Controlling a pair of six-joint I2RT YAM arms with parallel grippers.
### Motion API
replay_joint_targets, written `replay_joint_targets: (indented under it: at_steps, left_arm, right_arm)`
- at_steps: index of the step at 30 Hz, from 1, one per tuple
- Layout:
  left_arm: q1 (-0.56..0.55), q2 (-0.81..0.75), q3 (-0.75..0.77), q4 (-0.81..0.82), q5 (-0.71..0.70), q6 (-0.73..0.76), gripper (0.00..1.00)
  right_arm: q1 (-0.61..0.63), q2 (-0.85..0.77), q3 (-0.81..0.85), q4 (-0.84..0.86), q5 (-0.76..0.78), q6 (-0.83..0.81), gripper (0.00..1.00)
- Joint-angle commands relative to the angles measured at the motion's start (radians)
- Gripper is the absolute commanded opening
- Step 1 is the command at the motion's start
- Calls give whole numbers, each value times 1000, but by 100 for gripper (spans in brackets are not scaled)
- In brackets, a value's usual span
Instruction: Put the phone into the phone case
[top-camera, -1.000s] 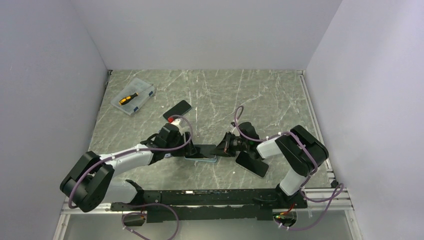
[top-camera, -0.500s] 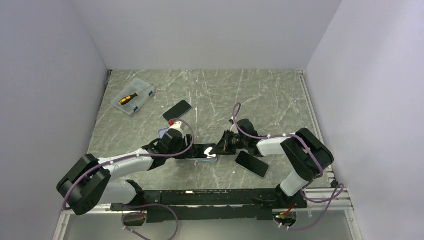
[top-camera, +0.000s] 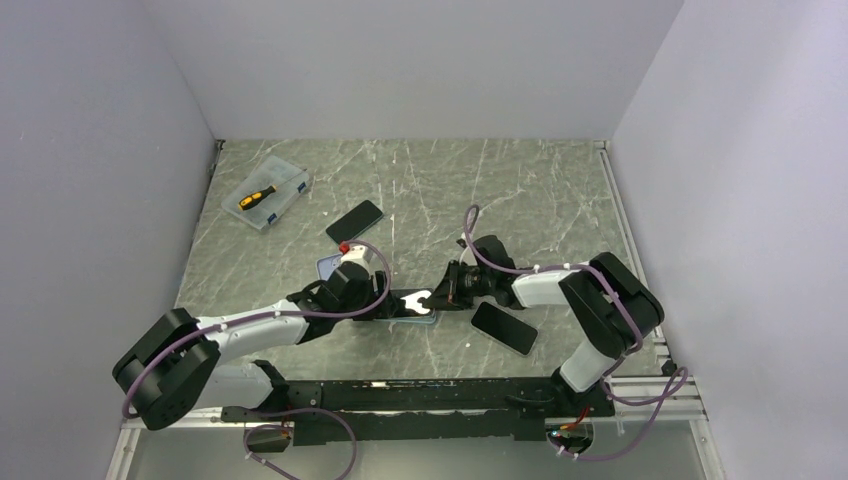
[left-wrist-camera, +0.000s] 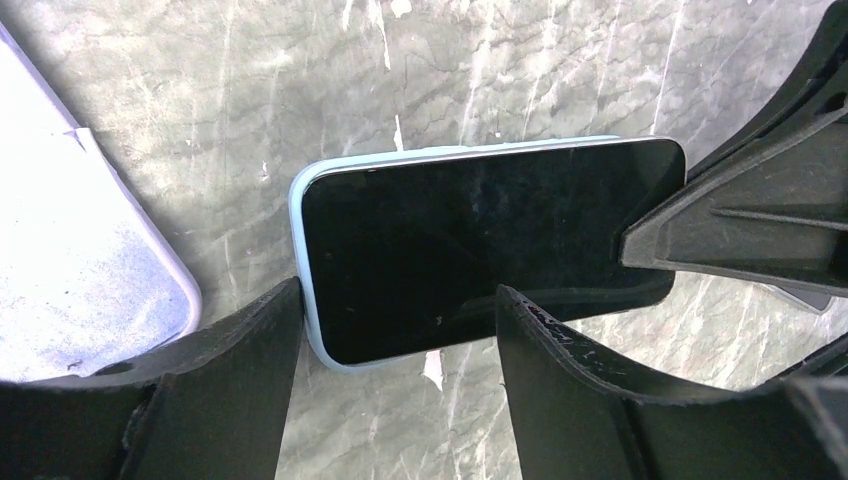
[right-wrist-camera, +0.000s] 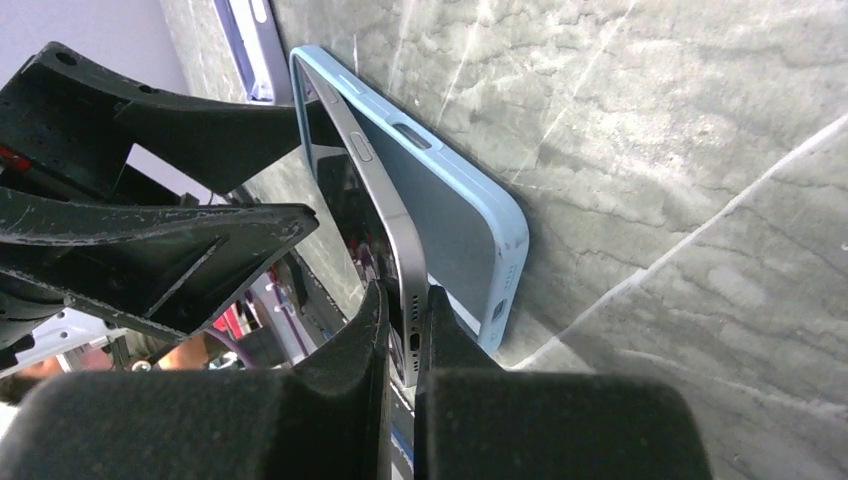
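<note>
Right wrist: my right gripper (right-wrist-camera: 400, 300) pinches the phone (right-wrist-camera: 388, 205) by its near end, far end tilted into the blue case (right-wrist-camera: 455, 235). My left gripper (left-wrist-camera: 398, 310) stands wide against the case.

We see a grey-green marbled worktop (top-camera: 540, 190). On it lie a clear box (top-camera: 295, 185) holding a screwdriver (top-camera: 256, 197) at far left, a dark phone (top-camera: 355, 219) near it, a second dark phone (top-camera: 503, 327) at near right, and a lilac case (left-wrist-camera: 90, 260) beside a light blue case (right-wrist-camera: 470, 240) mid-worktop.
</note>
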Motion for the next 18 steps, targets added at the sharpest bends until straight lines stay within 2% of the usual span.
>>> replay_joint_targets:
  at_steps: [1, 8, 18]
  left_arm:
    - [-99, -16, 25, 87, 408, -138, 70]
    - [-100, -23, 33, 72, 399, -135, 71]
    - [-100, -22, 22, 95, 403, -158, 71]
  right_arm:
    - [37, 97, 2, -178, 161, -114, 5]
    - [36, 65, 21, -242, 218, -136, 24]
    - [36, -64, 83, -423, 328, -199, 33]
